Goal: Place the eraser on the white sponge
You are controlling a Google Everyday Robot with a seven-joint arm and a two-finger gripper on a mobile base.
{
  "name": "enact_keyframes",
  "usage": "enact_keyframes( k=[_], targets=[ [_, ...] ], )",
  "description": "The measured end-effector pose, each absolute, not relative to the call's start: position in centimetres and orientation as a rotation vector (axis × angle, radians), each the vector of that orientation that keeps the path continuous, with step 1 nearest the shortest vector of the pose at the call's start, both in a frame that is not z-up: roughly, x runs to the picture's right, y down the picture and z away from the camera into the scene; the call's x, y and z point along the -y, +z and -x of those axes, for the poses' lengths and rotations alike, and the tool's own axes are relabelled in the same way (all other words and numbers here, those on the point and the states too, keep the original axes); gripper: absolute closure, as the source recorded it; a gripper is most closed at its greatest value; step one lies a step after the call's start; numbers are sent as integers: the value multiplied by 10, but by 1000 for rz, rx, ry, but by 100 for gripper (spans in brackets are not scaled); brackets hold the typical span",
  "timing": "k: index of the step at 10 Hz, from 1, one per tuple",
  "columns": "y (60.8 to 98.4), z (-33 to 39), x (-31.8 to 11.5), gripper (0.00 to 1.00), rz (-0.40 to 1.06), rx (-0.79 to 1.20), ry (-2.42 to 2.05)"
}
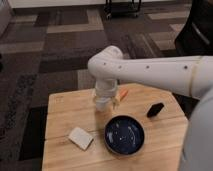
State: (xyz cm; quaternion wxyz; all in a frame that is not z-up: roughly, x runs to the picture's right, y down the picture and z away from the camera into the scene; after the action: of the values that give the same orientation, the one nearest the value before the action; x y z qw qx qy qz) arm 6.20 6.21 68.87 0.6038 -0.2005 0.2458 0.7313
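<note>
The eraser (156,109) is a small dark block lying on the right side of the wooden table (65,112), just behind and right of the dark blue bowl (124,134). The white sponge (81,138) lies flat at the front left, left of the bowl. My gripper (106,103) points down from the white wrist over the back middle of the table. It is well left of the eraser and behind and to the right of the sponge. It holds nothing that I can see.
An orange carrot-like piece (122,94) lies just right of the wrist at the back of the table. My white arm (160,70) crosses from the right above the table's back edge. Dark patterned carpet (60,50) surrounds the table.
</note>
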Motion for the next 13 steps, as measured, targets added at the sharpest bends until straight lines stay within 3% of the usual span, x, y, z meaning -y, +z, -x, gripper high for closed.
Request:
enact_keyframes(
  k=[3,11,13],
  targets=[
    [664,-162,-74,35,430,-708,1742],
    [664,-167,-73,35,424,-714,1748],
    [667,-178,-67,35,367,-707,1747]
  ],
)
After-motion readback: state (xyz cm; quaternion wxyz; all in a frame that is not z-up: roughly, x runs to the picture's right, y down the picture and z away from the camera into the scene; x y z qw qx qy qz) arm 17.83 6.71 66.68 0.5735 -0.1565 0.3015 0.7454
